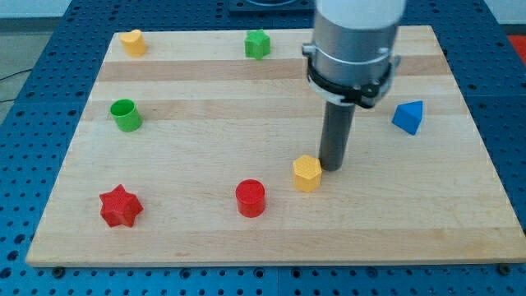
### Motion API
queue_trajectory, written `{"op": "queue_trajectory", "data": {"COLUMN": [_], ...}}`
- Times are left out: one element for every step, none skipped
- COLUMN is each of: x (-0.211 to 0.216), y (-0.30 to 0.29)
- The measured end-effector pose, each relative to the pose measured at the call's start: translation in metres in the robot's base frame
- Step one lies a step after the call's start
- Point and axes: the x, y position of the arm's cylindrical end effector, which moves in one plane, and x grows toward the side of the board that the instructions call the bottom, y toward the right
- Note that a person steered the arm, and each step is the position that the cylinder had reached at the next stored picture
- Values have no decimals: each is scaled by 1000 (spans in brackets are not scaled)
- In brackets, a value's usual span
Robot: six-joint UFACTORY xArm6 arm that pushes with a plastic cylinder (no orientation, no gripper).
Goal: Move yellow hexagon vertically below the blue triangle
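The yellow hexagon (306, 173) touches the tip (332, 168) on its right; blue triangle (408, 117) lies farther right; no gripper fitted, so nothing to spread or pinch.

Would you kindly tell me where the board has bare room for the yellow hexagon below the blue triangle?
Bare wood lies under the blue triangle, down to the board's bottom edge at the view's right. The middle bottom is crowded: my tip stands right beside the yellow hexagon, on its upper right, with the red cylinder near.
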Motion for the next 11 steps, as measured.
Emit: {"op": "queue_trajectory", "data": {"x": [-11,-14,12,0,4,7,38,38,44,48,47], "y": [-84,-140,-132,-91,-53,-76,-74,-22,37,95,114]}}
